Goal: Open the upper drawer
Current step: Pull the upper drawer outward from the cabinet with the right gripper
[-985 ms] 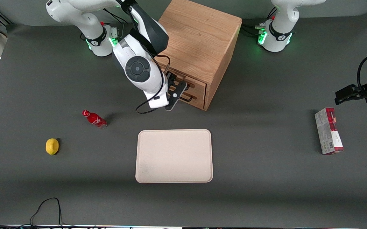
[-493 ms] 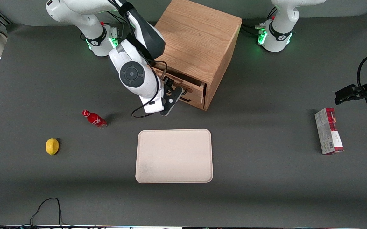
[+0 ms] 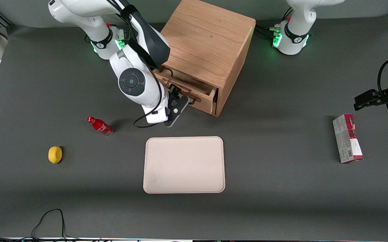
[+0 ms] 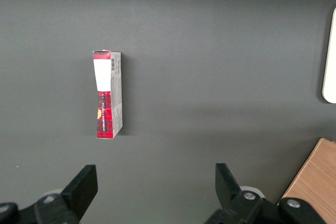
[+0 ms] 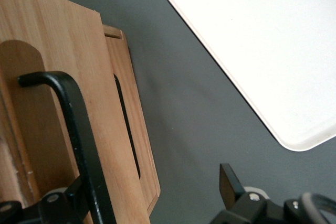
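The oak cabinet stands at the back of the table. Its upper drawer is pulled partway out, and a dark gap shows under the cabinet top. In the right wrist view the drawer's wooden front carries a black wire bar handle. The lower drawer's front shows beside it. My gripper is in front of the drawer at the handle. It is open, its fingers far apart. One finger sits right against the handle bar and the other finger is over bare table.
A beige tray lies nearer the front camera than the cabinet, and its corner shows close to the gripper. A red bottle and a lemon lie toward the working arm's end. A red-and-white box lies toward the parked arm's end.
The gripper has drawn away from the cabinet toward the front camera, and the upper drawer has slid out with it.
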`<state>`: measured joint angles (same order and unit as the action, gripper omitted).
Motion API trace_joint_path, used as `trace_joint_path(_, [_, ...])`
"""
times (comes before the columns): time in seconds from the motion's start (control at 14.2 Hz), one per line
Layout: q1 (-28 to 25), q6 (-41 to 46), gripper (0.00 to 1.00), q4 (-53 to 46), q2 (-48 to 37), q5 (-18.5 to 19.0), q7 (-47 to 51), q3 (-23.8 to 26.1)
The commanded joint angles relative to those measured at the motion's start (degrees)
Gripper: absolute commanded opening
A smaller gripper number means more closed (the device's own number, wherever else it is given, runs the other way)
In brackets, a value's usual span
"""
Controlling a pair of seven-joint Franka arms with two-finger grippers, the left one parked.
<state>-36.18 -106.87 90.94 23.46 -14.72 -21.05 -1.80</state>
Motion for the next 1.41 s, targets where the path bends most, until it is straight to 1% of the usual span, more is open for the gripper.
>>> trace_joint_path(0.0, [0.8,0.2,1.00,-3.0,1.8,-0.5,-0.4,0.1])
trace_joint_path(0.63, [3.0,0.2,1.00,-6.5,4.9,-0.2,-0.5,0.0])
trace_joint_path(1.34, [5.9,0.2,1.00,-9.9,7.3,-0.4,-3.4,0.1])
